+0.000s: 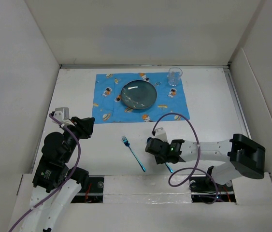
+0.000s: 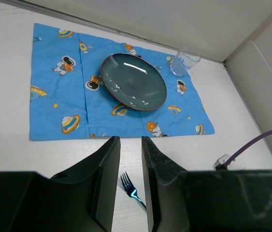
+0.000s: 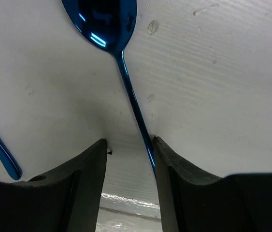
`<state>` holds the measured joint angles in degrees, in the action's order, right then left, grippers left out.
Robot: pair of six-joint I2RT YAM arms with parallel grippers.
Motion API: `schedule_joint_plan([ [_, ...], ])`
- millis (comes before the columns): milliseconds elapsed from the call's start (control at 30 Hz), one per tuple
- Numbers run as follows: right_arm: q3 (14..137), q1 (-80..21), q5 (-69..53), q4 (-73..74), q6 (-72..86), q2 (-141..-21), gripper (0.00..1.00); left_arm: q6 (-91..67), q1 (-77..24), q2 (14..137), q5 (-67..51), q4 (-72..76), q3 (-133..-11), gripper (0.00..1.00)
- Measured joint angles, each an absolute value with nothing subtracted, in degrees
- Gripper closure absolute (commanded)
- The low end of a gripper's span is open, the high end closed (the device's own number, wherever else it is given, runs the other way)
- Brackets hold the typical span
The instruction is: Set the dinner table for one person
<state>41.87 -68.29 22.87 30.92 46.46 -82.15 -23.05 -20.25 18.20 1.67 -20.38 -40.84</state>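
Right pincer [image 3: 130, 145] low over a blue spoon [image 3: 107, 19] on the white worktop [image 1: 213, 106], nearside of the space-print mat [image 1: 107, 104].

A teal plate [image 1: 138, 94] sits mid-mat and a clear glass [image 1: 175, 76] on the mat's far right corner. A blue fork [image 1: 133, 153] lies on bare worktop below the mat's near edge, its handle end just beside the spoon. The right arm reaches in low from the mat's right, its pincer closing, fingers astride the spoon handle, which lies along one finger's inner edge. The left pincer [image 2: 131, 140] hangs off the mat's near left corner, slightly parted, empty.
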Motion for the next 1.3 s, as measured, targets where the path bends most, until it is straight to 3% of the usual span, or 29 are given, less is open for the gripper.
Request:
schedule_joint_plan([
  [133,42.85,-67.24,22.90,27.64,44.84,-84.09,1.00,-23.05,-20.25,18.20,1.67,-20.38,-40.84,0.77],
  [333,43.29,-66.98,22.85,27.49,44.91,-83.90,1.00,-23.05,-20.25,18.20,1.74,-20.38,-40.84,0.77],
  [500,44.34,-65.56,24.60,32.38,43.51,-75.13,1.00,-23.05,-20.25,18.22,1.74,-20.38,-40.84,0.77],
  [700,49.80,-46.85,24.80,24.82,33.67,-68.71,1.00,-23.05,-20.25,18.22,1.72,-20.38,-40.84,0.77],
  [900,61.47,-32.69,20.97,17.45,24.99,-84.62,1.00,-23.05,-20.25,18.20,1.72,-20.38,-40.84,0.76],
  [1300,87.85,-22.04,13.06,16.86,17.52,-117.75,1.00,-23.05,-20.25,18.15,1.76,-20.38,-40.84,0.76],
])
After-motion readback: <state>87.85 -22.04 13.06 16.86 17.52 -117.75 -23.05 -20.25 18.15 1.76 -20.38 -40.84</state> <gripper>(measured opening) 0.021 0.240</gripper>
